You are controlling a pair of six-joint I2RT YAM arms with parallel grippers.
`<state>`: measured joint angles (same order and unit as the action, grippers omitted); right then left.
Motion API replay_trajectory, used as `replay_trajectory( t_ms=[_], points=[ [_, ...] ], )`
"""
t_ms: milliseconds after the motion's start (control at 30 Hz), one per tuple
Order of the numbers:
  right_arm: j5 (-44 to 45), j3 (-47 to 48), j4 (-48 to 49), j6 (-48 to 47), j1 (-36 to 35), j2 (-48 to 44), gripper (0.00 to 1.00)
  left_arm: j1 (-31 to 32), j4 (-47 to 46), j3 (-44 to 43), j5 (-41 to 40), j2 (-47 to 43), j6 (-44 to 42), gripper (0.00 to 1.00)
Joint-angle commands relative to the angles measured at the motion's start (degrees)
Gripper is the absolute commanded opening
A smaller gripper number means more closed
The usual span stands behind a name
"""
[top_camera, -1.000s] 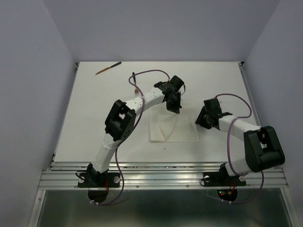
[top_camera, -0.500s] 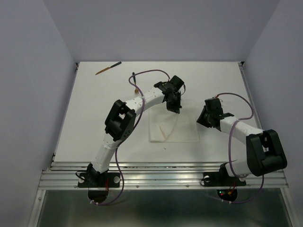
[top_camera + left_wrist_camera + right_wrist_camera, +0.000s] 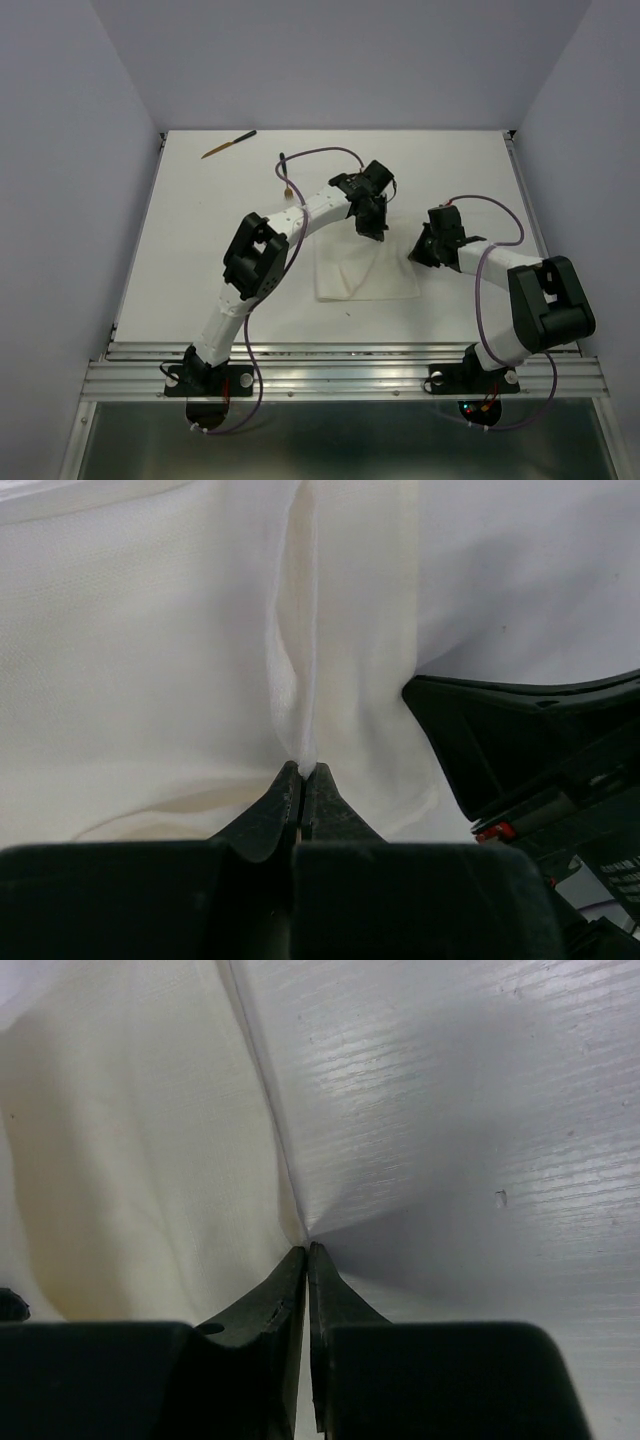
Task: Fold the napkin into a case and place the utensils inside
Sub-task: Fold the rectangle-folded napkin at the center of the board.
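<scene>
The white napkin (image 3: 365,272) lies mid-table, partly folded, with a faint brown streak showing near its left part. My left gripper (image 3: 373,230) is at its far edge, shut on a raised pinch of cloth (image 3: 302,730). At the napkin's right edge sits my right gripper (image 3: 417,256); its jaws are closed together exactly where the cloth's border (image 3: 262,1110) meets them. One brown utensil (image 3: 228,145) lies at the far left of the table. A second utensil (image 3: 285,172) lies next to the left arm's purple cable. No case shape shows.
The right gripper's black body (image 3: 530,745) sits close beside the left jaws. Purple cables (image 3: 320,153) loop above both arms. Grey walls close in the table on three sides, and a metal rail (image 3: 340,375) runs along its near edge.
The right gripper's jaws have closed at the napkin's right edge, and its wrist has shifted slightly left. The left gripper has stayed shut on the cloth; the napkin's far part has bunched a little.
</scene>
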<state>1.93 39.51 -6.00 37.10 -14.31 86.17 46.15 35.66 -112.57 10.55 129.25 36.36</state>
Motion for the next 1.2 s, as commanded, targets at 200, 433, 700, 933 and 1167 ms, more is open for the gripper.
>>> replay_trajectory(
  t_ms=[200,433,700,933,1167],
  points=[
    [-1.49,-1.19,-0.33,0.34,-0.28,0.75,0.07,2.1,0.46,-8.01,2.28,0.04,0.73,0.0],
    [-3.16,-1.45,0.29,1.66,-0.81,1.28,0.07,2.72,-0.06,-9.15,4.57,1.09,1.26,0.0],
    [-3.43,-1.01,0.37,2.45,-1.34,1.63,0.06,2.72,-1.47,-10.99,8.0,3.02,3.54,0.0],
    [-3.34,-1.27,0.02,2.71,-1.87,1.28,0.07,2.63,-1.2,-15.92,7.56,5.66,5.91,0.0],
    [-2.46,-1.98,-0.24,2.98,-1.87,0.67,0.07,1.75,-2.08,-16.63,8.61,6.36,7.67,0.0]
  ],
)
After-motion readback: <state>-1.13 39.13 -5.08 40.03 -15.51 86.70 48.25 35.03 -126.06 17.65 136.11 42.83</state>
